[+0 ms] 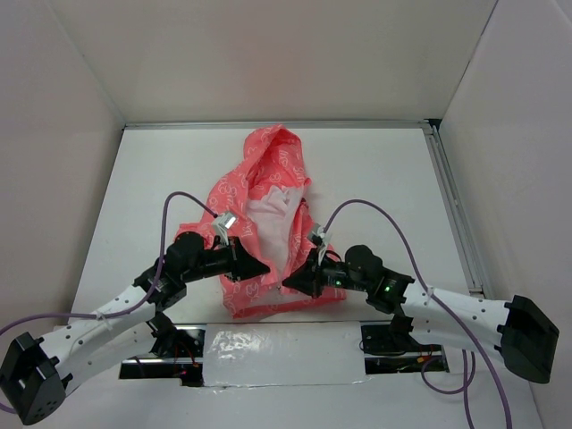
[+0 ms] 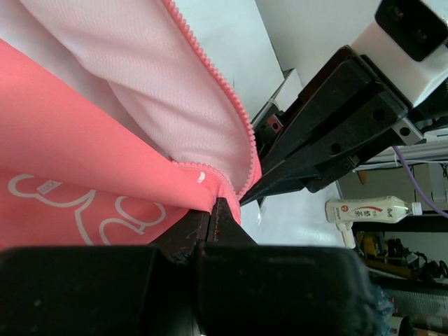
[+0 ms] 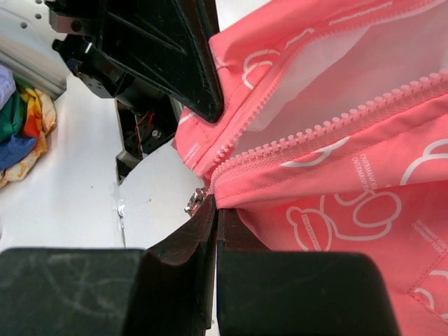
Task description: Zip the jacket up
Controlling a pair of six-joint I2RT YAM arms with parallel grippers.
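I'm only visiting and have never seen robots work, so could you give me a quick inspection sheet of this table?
Surface: white table, shiny strip along its near edge.
Job's things: pink jacket lying front up, zipper open, pale lining showing.
Clutter: nothing seen.
Hands: left hand and right hand both shut, each pinching the jacket's bottom edge by the zipper.
Cables: a purple cable loops over each arm.
Surroundings: white walls; a bottle and coloured cloth off the table.

A white bottle (image 2: 367,208) and colourful cloth (image 3: 21,119) sit beyond the table (image 1: 375,179).
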